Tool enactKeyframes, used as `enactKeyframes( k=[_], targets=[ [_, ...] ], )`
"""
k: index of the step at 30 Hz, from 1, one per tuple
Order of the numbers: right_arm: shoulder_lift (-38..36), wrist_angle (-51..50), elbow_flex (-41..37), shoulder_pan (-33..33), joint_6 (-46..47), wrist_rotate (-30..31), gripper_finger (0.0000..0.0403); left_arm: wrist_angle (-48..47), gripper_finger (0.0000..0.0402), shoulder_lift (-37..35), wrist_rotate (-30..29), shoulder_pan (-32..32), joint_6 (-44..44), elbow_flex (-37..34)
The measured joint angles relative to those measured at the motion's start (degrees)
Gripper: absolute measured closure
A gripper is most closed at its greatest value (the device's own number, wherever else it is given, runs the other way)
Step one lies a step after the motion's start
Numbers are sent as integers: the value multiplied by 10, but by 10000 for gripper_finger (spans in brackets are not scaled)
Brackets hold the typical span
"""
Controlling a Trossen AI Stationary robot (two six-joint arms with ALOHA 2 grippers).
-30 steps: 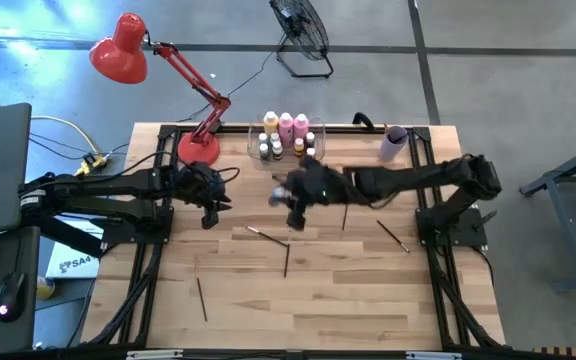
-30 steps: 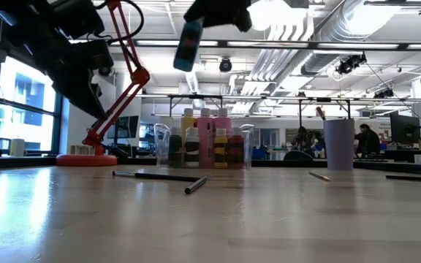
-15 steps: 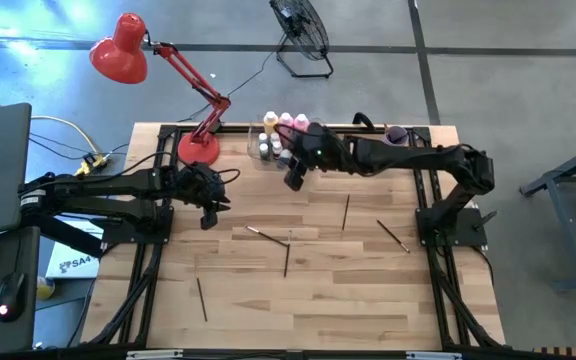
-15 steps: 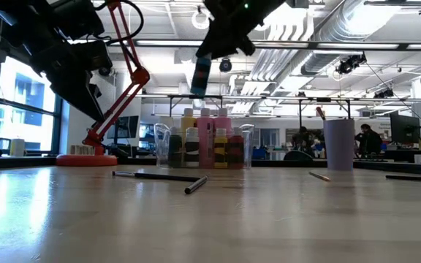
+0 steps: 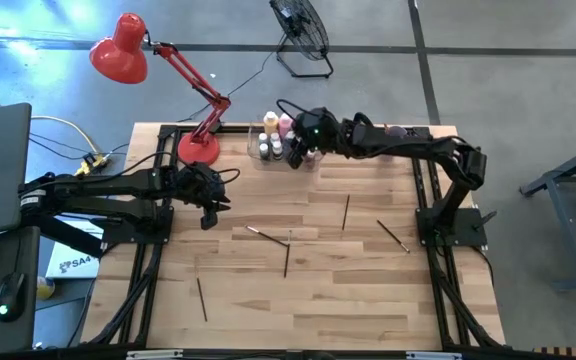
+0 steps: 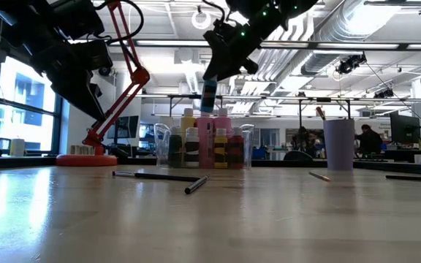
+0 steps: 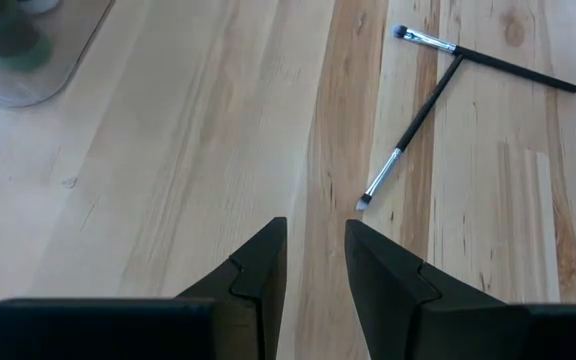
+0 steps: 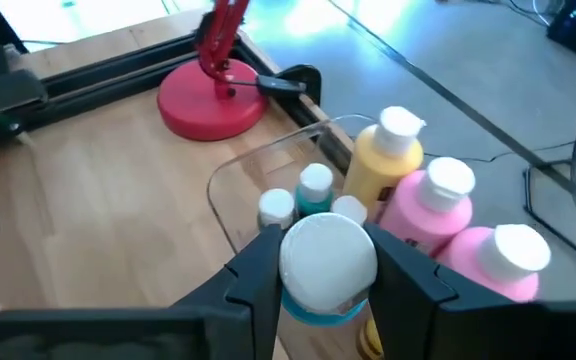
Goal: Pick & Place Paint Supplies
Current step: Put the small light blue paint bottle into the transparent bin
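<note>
Right gripper is above the clear plastic bin at the table's far edge, its two fingers pinching one small white-capped bottle with a blue body. In the low view this bottle hangs in the air just over the bottles standing in the bin, not touching them.

Bin contents, right wrist view: 3 tall bottles, namely 1 yellow-orange and 2 pink, plus at least 3 tiny white-capped bottles beside them; the rest are hidden behind the gripper, so no full count is possible.

Paintbrushes on the wooden table, high view: 5 counted. Two lie crossed near the centre, 1 toward the near left, 1 right of centre, 1 further right. All lie flat and well apart from the bin.

Left gripper hovers over bare table at the left side, fingers slightly apart with a narrow gap, holding nothing. The crossed pair of brushes lies ahead of it.

Also present: 1 red desk lamp at the far left, 1 lilac cup right of the bin.
</note>
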Motion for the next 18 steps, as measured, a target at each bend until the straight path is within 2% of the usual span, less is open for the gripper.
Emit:
enactKeyframes(
  k=[6, 12, 18],
  targets=[
    [11, 1, 0, -12, 11, -22, 292, 0, 300, 0, 0, 0, 0, 0],
    [48, 16, 0, -18, 12, -16, 284, 1, 300, 0, 0, 0, 0, 0],
    [77, 15, 0, -25, 9, 1, 293, 0, 300, 0, -1, 0, 0, 0]
  ],
)
